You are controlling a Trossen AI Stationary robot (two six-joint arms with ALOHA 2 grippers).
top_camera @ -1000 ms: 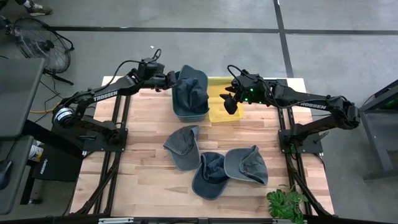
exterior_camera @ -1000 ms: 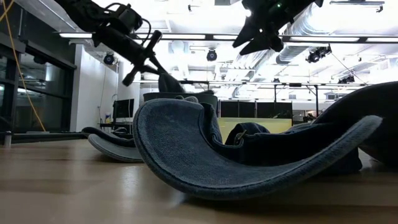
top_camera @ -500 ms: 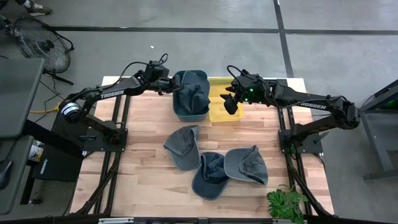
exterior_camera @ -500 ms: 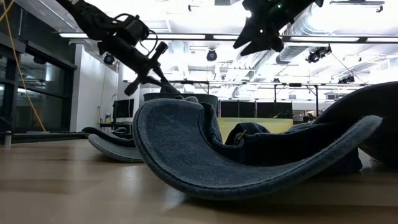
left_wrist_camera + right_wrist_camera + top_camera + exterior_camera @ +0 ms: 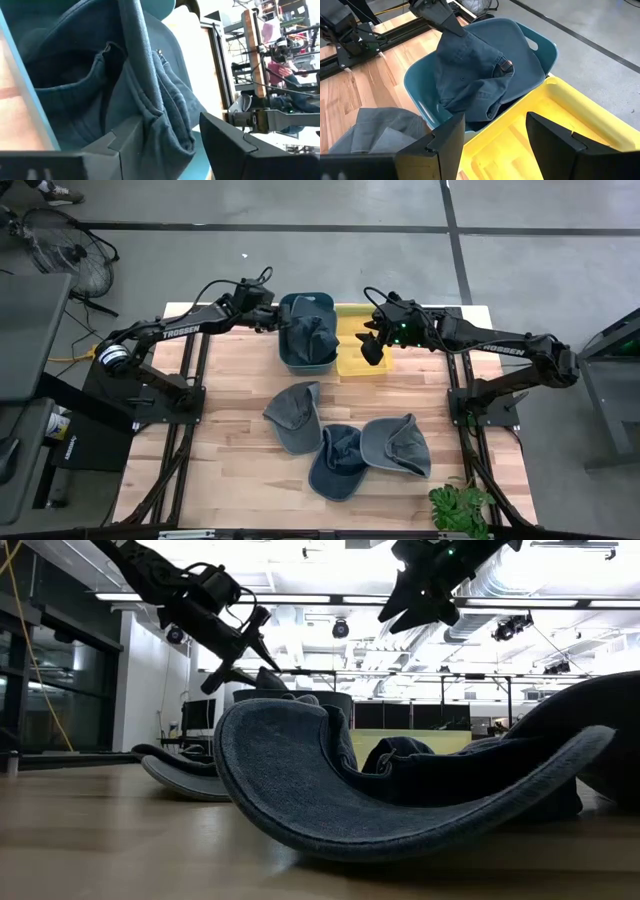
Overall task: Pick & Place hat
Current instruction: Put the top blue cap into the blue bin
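Three caps [image 5: 343, 442] mid-table, plant [image 5: 460, 508] at corner, yellow bin [image 5: 362, 352] beside teal bin [image 5: 290, 358].

Two black jointed arms, white TROSSEN lettering on each, looped black cables, green light on right wrist
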